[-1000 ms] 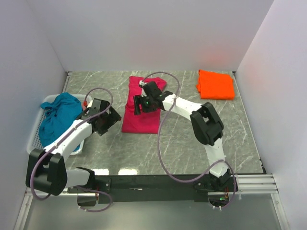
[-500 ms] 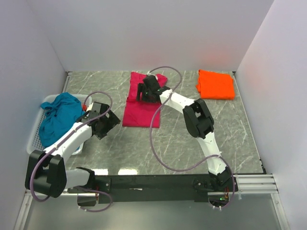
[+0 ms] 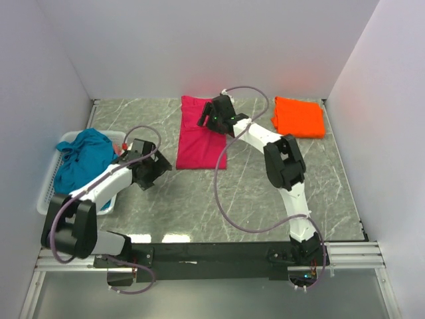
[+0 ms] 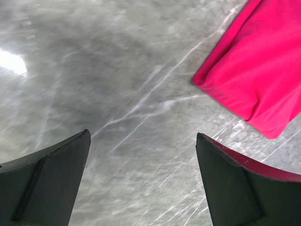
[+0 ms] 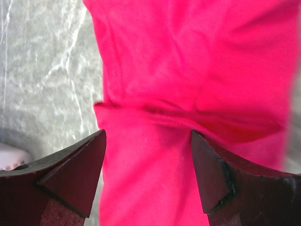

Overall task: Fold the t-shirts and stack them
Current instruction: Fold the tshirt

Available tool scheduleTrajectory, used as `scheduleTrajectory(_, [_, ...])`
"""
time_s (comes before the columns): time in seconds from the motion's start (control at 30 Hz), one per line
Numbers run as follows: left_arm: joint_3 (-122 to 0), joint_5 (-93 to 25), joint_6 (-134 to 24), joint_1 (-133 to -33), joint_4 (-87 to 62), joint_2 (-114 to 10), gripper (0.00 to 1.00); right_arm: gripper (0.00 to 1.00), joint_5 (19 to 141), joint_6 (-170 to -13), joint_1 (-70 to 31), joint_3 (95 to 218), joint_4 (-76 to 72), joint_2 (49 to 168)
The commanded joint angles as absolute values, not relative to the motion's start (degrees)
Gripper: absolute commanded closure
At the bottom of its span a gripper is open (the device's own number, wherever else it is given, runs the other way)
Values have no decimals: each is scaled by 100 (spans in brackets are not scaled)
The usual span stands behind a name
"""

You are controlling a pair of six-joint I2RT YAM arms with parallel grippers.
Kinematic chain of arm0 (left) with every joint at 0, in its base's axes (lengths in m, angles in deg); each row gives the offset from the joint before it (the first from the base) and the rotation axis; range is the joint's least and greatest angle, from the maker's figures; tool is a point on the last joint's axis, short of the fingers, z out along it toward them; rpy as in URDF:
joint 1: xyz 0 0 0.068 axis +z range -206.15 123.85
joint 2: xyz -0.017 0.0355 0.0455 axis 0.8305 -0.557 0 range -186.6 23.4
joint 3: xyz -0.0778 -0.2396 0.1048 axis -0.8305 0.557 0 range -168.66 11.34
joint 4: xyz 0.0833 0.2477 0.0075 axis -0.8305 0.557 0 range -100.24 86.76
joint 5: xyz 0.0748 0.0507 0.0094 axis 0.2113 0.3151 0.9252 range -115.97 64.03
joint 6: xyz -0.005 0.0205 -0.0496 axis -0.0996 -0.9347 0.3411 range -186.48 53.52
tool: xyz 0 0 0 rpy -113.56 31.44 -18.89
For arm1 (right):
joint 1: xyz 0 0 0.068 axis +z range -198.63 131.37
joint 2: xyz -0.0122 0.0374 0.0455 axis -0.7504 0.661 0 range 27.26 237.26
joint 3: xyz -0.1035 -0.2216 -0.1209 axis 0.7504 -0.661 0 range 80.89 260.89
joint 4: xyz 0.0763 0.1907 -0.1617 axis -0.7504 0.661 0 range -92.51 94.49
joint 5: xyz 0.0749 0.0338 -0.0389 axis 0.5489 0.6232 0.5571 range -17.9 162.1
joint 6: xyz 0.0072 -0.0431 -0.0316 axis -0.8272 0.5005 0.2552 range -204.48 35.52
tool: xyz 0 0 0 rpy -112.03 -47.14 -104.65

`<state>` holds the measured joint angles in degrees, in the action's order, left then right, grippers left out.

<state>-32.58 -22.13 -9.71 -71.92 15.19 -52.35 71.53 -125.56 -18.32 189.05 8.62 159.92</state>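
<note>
Over the magenta t-shirt [image 3: 196,145] the right tool [image 5: 147,137] is spread; the left tool [image 4: 143,137], near it, likewise.

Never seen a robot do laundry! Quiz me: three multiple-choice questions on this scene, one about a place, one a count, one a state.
1. Where is the blue shirt?
A) in the white basket
B) on the floor
C) on an arm

2. How many shirts are visible?
A) two
B) three
C) five

3. The right arm's jaws are:
A) open over the pink shirt
B) shut on a cup
C) hidden

1 A: it lies heaped there.
2 B: blue, pink, plus an orange shirt.
3 A: they stand apart over pink cloth.
</note>
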Motion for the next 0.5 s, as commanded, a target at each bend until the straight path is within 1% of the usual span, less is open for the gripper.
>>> scheduleTrajectory(0.0, [-3629,-2753,-1234,-7197,806,-5674,1,21,7193,-12167,-1944,18436,759,14814])
scheduleTrajectory(0.1, [-3928,-3062,-1340,-7197,568,-6184,2,21,7438,-12026,-2067,17759,996,14278])
scheduleTrajectory(0.27, [-4429,-3326,-1489,-7215,383,-6887,9,20,7633,-11604,-2199,16565,1145,13713])
scheduleTrajectory(0.37, [-4579,-3405,-1533,-7224,356,-7090,12,20,7597,-11376,-2252,16395,1102,13660])
scheduleTrajectory(0.47, [-4614,-3441,-1533,-7233,400,-7240,14,20,7895,-11261,-2261,16920,1356,13975])
